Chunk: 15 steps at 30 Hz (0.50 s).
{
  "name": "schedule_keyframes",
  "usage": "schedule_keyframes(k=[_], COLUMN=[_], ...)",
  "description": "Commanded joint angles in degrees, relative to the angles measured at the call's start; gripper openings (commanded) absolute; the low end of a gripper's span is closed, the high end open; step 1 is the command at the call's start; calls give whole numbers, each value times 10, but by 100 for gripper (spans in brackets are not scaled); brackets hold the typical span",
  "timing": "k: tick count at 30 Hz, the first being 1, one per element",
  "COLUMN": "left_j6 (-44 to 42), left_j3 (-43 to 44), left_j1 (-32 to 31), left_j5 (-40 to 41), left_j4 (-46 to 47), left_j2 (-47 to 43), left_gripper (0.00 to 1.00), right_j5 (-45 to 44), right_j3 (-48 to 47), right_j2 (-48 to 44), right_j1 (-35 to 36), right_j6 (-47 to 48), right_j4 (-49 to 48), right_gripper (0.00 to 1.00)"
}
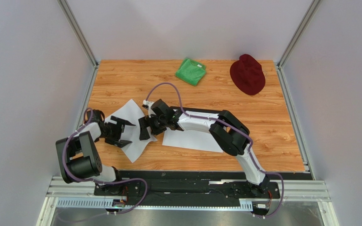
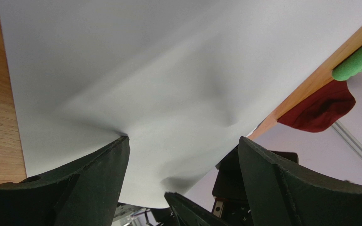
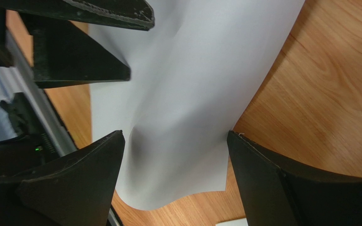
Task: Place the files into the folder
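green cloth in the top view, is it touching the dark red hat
No, the green cloth lies well apart from the dark red hat, with a wide gap between them.

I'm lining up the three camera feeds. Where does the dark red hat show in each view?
Top external: the dark red hat lies at the table's far right corner.
Left wrist: at the right edge, just below the green cloth.
Right wrist: not in it.
Shared landmark: the white sheet, the left one in the top view.
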<state>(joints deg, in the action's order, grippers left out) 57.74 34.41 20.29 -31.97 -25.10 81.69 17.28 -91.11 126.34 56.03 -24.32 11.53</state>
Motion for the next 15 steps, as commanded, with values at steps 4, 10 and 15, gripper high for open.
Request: schedule_keyframes(k=[4, 10, 15], left_j6=[-8, -18, -24], left_j3=[-22, -24, -27], left_j1=[3, 3, 4], left_j5=[-7, -9, -12], left_j4=[9, 1, 0], left_j2=[-7, -16, -21], left_gripper=[94, 94, 94], right_j5=[242, 289, 285], right_j3=[87, 82, 110], right_j2=[-7, 16, 7], right_j1=[-48, -58, -63], right_j6=[-187, -298, -366], right_j4=[-212, -317, -385], right_gripper=[90, 91, 91])
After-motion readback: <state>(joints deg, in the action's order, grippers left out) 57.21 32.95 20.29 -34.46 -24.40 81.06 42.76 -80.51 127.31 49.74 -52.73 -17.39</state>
